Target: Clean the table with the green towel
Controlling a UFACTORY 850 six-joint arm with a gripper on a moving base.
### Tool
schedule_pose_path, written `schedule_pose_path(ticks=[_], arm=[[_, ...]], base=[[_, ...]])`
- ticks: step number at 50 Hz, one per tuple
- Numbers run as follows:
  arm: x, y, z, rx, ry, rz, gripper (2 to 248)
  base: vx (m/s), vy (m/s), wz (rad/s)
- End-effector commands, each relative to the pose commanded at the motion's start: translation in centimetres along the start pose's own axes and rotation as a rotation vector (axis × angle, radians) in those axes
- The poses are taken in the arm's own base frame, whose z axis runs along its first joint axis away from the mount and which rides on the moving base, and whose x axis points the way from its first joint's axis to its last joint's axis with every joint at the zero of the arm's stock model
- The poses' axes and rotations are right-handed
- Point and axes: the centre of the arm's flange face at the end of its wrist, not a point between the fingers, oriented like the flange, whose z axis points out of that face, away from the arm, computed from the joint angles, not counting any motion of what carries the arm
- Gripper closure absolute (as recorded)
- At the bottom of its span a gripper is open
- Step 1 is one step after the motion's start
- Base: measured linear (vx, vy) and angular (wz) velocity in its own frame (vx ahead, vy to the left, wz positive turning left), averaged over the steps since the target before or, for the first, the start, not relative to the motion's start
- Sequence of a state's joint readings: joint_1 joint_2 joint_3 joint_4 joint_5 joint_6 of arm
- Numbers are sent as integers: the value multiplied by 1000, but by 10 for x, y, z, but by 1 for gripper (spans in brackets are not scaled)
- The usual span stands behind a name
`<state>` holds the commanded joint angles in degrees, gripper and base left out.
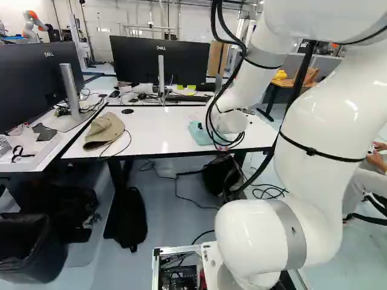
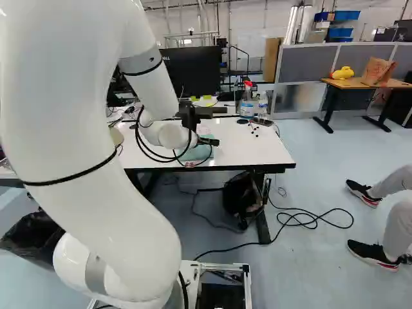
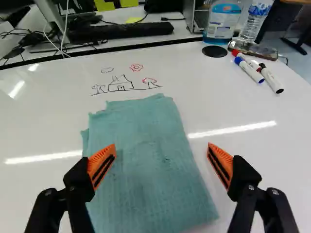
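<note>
The cleaning looked to be at its very start, with no grip made on the towel. The green towel (image 3: pixel 146 160) lay spread on the white worktop (image 3: pixel 43 116), between and ahead of the jaws. These stood wide apart and held nothing. One of the orange pads (image 3: pixel 101 167) was over the towel's edge at nine o'clock; the other stood out past the edge at three. Whether either touched cloth or worktop, I could not tell.

Taking the towel as the middle of the dial, with twelve straight ahead of the jaws, the drawing (image 3: pixel 121 86) sat just past the far edge, between eleven and twelve. Its house, trees, cloud and red flower shape all showed as clear pen lines, so the part in sight seemed unwiped. Anything under the cloth was hidden.

Nearly everything was left, then: closing on the towel, carrying it towards twelve o'clock and rubbing until the lines had gone. The pens (image 3: pixel 250 69) at two o'clock and the spray bottle (image 3: pixel 221 22) at one lay clear of that short path, though a broad sweep might have caught the pens.
</note>
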<state>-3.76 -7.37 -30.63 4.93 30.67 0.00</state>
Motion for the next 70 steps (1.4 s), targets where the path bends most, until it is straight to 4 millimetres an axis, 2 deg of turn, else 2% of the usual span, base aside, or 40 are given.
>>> schedule_pose_path(ticks=[8,22,23,28,29,33,34,38,39,43,44,49,50,54,55,70], arm=[[-4,0,1,-8,-57,16,3],[-4,1,1,-9,-58,16,3],[-4,1,1,-9,-58,16,17],[-4,1,1,-9,-58,16,17],[-4,1,1,-9,-58,16,57],[-4,1,1,-9,-58,16,57],[-4,1,1,-9,-58,16,95],[-4,1,1,-9,-58,16,95],[-4,1,1,-9,-58,16,130],[-4,1,1,-9,-58,16,130],[-4,1,1,-9,-58,16,163],[-4,1,1,-9,-58,16,163],[-4,1,1,-9,-58,16,193],[-4,1,1,-9,-58,16,193],[-4,1,1,-9,-58,16,208],[0,0,-4,-8,-44,17,209]], base=[[0,0,0],[0,0,0],[0,0,0],[0,0,0],[0,0,0],[0,0,0],[0,0,0],[0,0,0],[0,0,0],[0,0,0],[0,0,0],[0,0,0],[0,0,0],[0,0,0],[0,0,0],[0,0,0]])
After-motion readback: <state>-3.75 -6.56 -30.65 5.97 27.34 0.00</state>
